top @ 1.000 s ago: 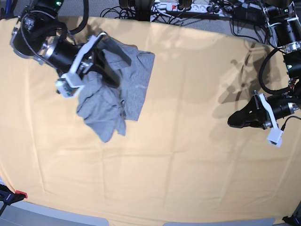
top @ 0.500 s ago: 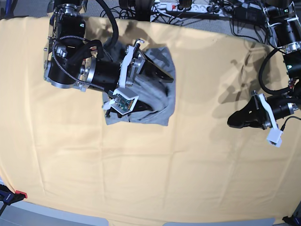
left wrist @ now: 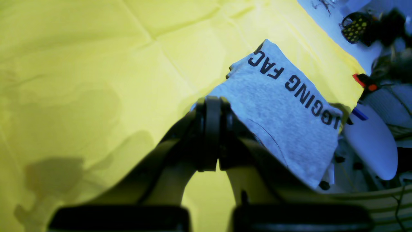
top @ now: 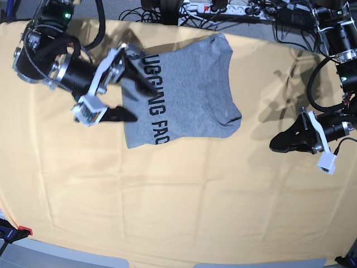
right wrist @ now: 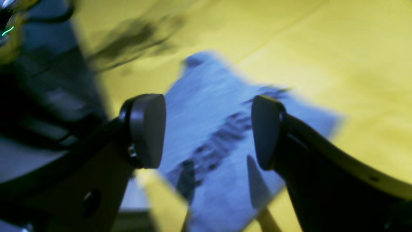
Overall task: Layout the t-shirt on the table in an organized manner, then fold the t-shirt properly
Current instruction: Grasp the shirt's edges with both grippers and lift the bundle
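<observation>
Right end effector [top: 127,85] gapes empty over the t-shirt [top: 187,89]; only base view shows both sleeves.

One t-shirt [top: 187,92], one table [top: 184,201] (cloth-covered), two claws: left [top: 279,143], right [top: 129,85].

White multi-socket power strip [top: 215,8] with a red switch lies beyond the far edge, among a tangle of black cables [top: 167,11]. Grey floor [top: 111,6] shows behind it. Small red-and-black clamp [top: 17,230] sits at near left corner.
</observation>
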### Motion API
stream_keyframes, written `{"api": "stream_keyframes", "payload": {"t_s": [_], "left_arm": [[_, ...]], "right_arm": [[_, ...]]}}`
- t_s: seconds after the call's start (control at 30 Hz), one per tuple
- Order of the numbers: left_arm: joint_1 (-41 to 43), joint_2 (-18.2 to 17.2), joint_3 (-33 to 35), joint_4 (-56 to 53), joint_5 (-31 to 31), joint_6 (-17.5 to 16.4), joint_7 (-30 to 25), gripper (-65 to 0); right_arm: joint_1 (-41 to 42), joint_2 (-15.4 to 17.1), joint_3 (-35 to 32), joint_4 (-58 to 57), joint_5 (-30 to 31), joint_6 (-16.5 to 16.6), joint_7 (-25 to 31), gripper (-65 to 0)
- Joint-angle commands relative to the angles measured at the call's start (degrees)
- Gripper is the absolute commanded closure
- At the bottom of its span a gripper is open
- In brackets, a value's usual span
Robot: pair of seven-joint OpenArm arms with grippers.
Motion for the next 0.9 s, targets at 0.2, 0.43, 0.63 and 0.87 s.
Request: {"api": "stream_keyframes", "payload": {"t_s": [0.2,0.43,0.63,0.87], "left_arm": [[-1.0,-1.1,0.4,0.9,-1.4,-0.3,-1.0,0.0],[-1.0,-0.8,9.9,2.0,-1.4,-0.3,-1.0,0.0],[-1.0,-0.8,21.6,7.5,-1.4,-0.3,-1.0,0.0],[-1.0,3.5,33.6,14.0,-1.4,-0.3,-1.0,0.0]], "right_arm": [[-0.7,0.1,0.1,1.0,-9.4,0.3,9.7,-27.9],[5.1,3.5,-1.3,-3.1,-18.9,0.3,17.0,0.0],[11.6,6.3,-7.0,-15.7,-20.4,0.3,17.5,0.0],[20.5,6.6,-13.9,-28.3,-25.0,0.3,18.4,0.0]]}}
